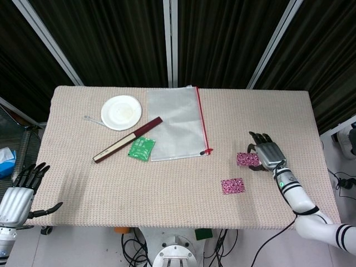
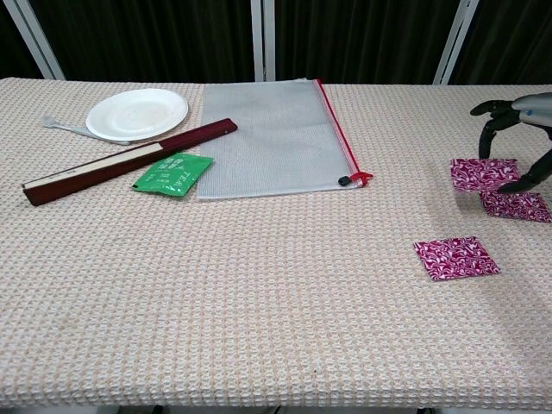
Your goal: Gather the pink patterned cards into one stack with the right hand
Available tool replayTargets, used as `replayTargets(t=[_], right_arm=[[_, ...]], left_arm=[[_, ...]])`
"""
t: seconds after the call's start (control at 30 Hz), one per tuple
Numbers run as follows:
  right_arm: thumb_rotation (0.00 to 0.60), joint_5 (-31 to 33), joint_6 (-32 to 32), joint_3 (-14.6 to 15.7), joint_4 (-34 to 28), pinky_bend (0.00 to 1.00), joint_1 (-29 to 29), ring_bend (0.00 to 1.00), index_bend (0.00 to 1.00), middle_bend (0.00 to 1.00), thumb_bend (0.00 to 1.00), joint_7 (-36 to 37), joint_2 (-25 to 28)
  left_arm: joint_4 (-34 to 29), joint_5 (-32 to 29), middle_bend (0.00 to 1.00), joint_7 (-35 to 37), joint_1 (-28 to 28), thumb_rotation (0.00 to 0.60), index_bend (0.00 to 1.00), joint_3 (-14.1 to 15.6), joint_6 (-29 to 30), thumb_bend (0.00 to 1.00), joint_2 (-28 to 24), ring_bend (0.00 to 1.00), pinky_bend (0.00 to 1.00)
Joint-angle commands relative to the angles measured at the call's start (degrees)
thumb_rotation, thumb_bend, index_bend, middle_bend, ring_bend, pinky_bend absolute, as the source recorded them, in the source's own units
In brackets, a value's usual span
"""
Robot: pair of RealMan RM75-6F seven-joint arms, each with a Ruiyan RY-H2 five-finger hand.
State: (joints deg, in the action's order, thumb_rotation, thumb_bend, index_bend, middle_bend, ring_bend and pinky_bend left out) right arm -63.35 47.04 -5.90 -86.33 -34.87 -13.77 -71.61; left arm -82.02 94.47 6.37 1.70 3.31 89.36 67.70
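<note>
My right hand (image 1: 267, 153) (image 2: 523, 110) pinches one pink patterned card (image 1: 247, 159) (image 2: 483, 174) and holds it just above the table at the right side. In the chest view a second pink card (image 2: 516, 206) lies flat right below and slightly right of the held one; the head view does not show it under the hand. The third pink card (image 1: 233, 185) (image 2: 455, 258) lies alone nearer the front edge, left of the hand. My left hand (image 1: 21, 193) hangs off the table's front left corner, fingers spread, holding nothing.
A clear zip pouch with a red zipper (image 1: 177, 123) (image 2: 274, 138) lies mid-table. Left of it are a green packet (image 1: 141, 148) (image 2: 172, 173), a dark red folded fan (image 1: 127, 139) (image 2: 129, 160), a white plate (image 1: 121, 112) (image 2: 137, 112) and a fork (image 2: 67, 128).
</note>
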Motion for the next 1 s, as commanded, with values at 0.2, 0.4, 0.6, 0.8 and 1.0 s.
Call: replayTargets(t=[0.2, 0.4, 0.6, 0.8, 1.0], right_arm=[[0.600, -5.8, 0.1, 3.1, 8.0, 0.00, 2.1, 0.00, 0.45, 0.00, 0.48, 4.9, -1.3], [0.600, -6.2, 0.4, 3.3, 11.2, 0.00, 2.8, 0.00, 0.44, 0.00, 0.48, 6.7, -4.2], [0.600, -6.3, 1.2, 2.9, 12.2, 0.00, 3.0, 0.00, 0.43, 0.00, 0.48, 6.8, -5.6], [0.600, -5.4, 1.4, 2.8, 12.2, 0.00, 3.4, 0.00, 0.41, 0.00, 0.45, 5.7, -6.1], [0.600, -4.2, 1.5, 2.7, 12.1, 0.00, 3.8, 0.00, 0.38, 0.00, 0.35, 4.6, -6.4]], left_arm=[[-0.5, 0.1, 0.04, -0.8, 0.2, 0.283, 0.06, 0.1, -0.4, 0.09, 0.0, 0.00, 0.11], [-0.1, -0.1, 0.04, -0.4, -0.1, 0.284, 0.06, 0.2, -0.2, 0.09, -0.1, 0.00, 0.11], [0.2, -0.2, 0.04, 0.0, -0.2, 0.283, 0.06, 0.2, 0.0, 0.09, -0.1, 0.00, 0.11], [0.5, -0.1, 0.04, 0.3, -0.2, 0.284, 0.06, 0.3, 0.0, 0.09, 0.0, 0.00, 0.11], [0.7, -0.2, 0.04, 0.4, -0.2, 0.287, 0.07, 0.3, -0.1, 0.09, 0.0, 0.00, 0.11]])
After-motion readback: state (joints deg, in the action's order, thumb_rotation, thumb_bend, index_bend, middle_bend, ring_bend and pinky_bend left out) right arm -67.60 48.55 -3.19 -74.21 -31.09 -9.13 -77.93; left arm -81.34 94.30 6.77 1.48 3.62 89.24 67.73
